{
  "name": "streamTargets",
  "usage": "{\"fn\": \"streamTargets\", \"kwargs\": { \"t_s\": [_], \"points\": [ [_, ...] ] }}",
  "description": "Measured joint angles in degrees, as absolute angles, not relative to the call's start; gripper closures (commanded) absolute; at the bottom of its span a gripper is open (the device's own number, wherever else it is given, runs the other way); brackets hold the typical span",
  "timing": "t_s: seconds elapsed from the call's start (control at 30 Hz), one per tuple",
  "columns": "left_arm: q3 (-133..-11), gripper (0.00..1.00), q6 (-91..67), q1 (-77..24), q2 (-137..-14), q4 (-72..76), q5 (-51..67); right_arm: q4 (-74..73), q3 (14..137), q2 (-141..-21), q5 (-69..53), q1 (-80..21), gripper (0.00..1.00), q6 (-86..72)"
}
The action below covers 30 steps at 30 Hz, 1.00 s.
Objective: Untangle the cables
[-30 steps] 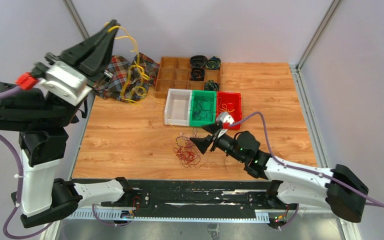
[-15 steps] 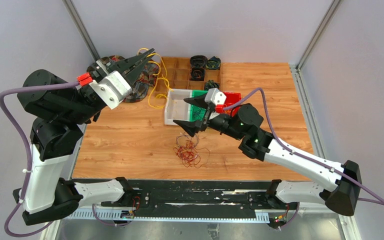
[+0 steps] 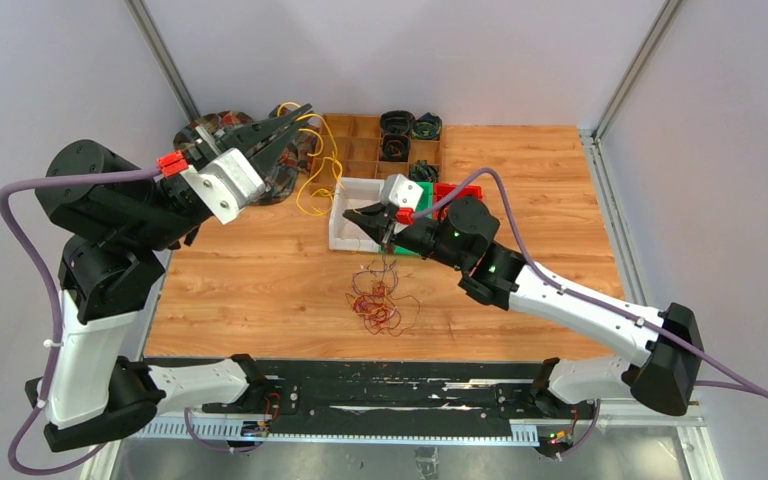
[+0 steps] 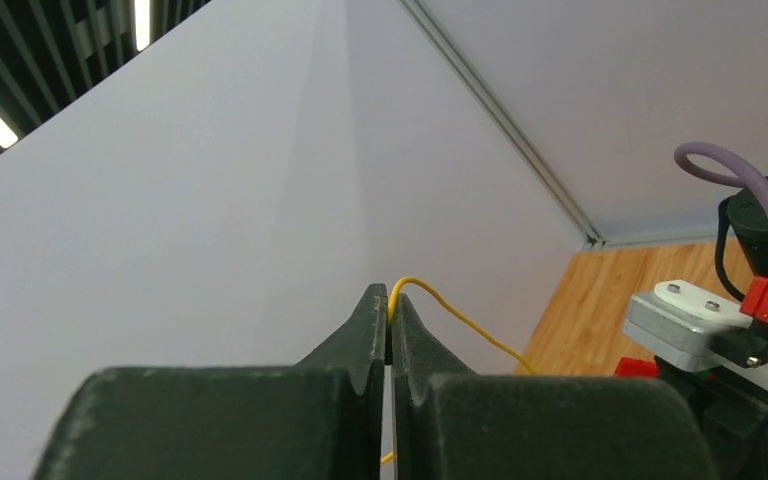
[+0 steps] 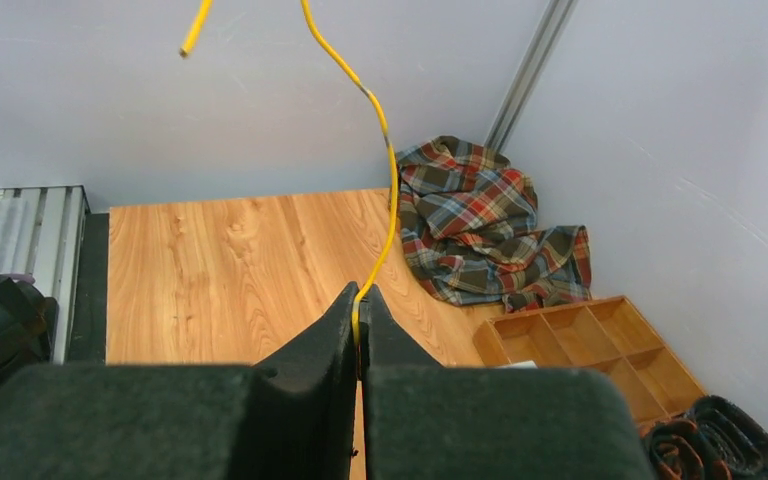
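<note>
My left gripper [image 3: 305, 108] is raised at the back left and shut on a yellow cable [image 3: 312, 190]. The cable hangs from it in loops towards the table. In the left wrist view the yellow cable [image 4: 460, 320] comes out of the closed tips [image 4: 390, 300]. My right gripper [image 3: 352, 214] hovers over the white bin and is shut on the same yellow cable [image 5: 388, 215], which rises from its tips [image 5: 360, 300]. A tangle of red and dark cables [image 3: 375, 305] lies on the table below the right gripper, with nothing touching it.
White bin [image 3: 338, 235] and red bin [image 3: 465, 188] stand mid-table, with a green bin between them mostly hidden by my right arm. A wooden divider tray [image 3: 360, 150] holds black coils [image 3: 397, 135]. A plaid cloth [image 5: 480, 225] lies at the back left corner.
My right gripper rose from beside the red tangle toward the bins and went from open to shut on the yellow cable. My left arm swung down and to the right with the yellow cable in its grip.
</note>
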<state>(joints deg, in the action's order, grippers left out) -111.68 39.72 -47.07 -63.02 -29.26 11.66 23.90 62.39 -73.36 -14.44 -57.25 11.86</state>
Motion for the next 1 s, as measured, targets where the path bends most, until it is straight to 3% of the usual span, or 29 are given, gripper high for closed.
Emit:
{"fn": "streamTargets", "kwargs": {
  "t_s": [0.6,0.93,1.0],
  "points": [
    [-114.5,1.00,42.1,-47.1,-64.4,-17.6,6.2,34.6,24.7,-65.5,2.6,-57.2,0.99,2.0],
    [-115.0,1.00,41.3,-47.1,-65.5,-15.9,5.4,35.5,22.9,-61.0,6.8,-57.2,0.99,-0.8],
    [-113.6,1.00,40.7,-47.1,-65.7,-16.0,5.8,35.2,23.3,-59.6,7.4,-57.2,0.89,-0.8]
  ]
}}
